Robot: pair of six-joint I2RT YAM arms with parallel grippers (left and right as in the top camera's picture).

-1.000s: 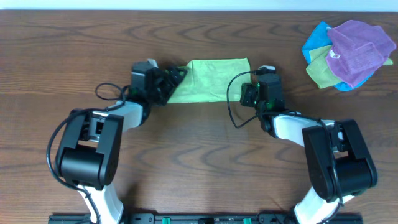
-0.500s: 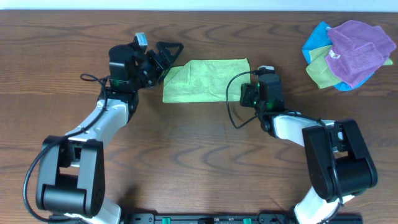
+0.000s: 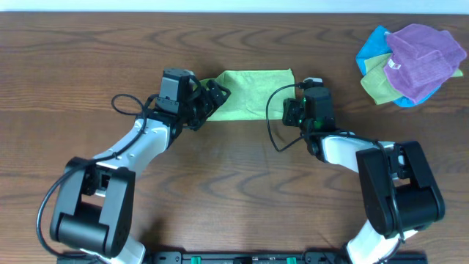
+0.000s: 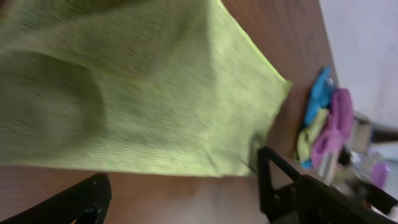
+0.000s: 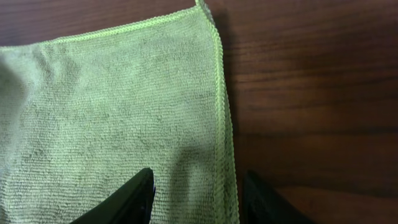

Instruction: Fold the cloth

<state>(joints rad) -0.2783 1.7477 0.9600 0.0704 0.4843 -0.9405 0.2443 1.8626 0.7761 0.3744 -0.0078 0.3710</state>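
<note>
A light green cloth (image 3: 256, 92) lies flat on the wooden table (image 3: 234, 183) at the back middle. My left gripper (image 3: 212, 99) is over its left end, jaws open; in the left wrist view the cloth (image 4: 143, 93) fills the frame above the spread fingers (image 4: 186, 199), which hold nothing. My right gripper (image 3: 293, 111) sits at the cloth's right front corner. In the right wrist view its fingers (image 5: 199, 199) are apart, straddling the cloth's hemmed right edge (image 5: 124, 112), one finger over cloth and one over wood.
A pile of blue, green and purple cloths (image 3: 410, 62) lies at the back right, also in the left wrist view (image 4: 326, 124). Both arm bases stand at the table's front edge.
My left gripper lifted off the cloth's left edge, swung out to the back left, and has now come back over the cloth's left end. The right gripper has not moved.
</note>
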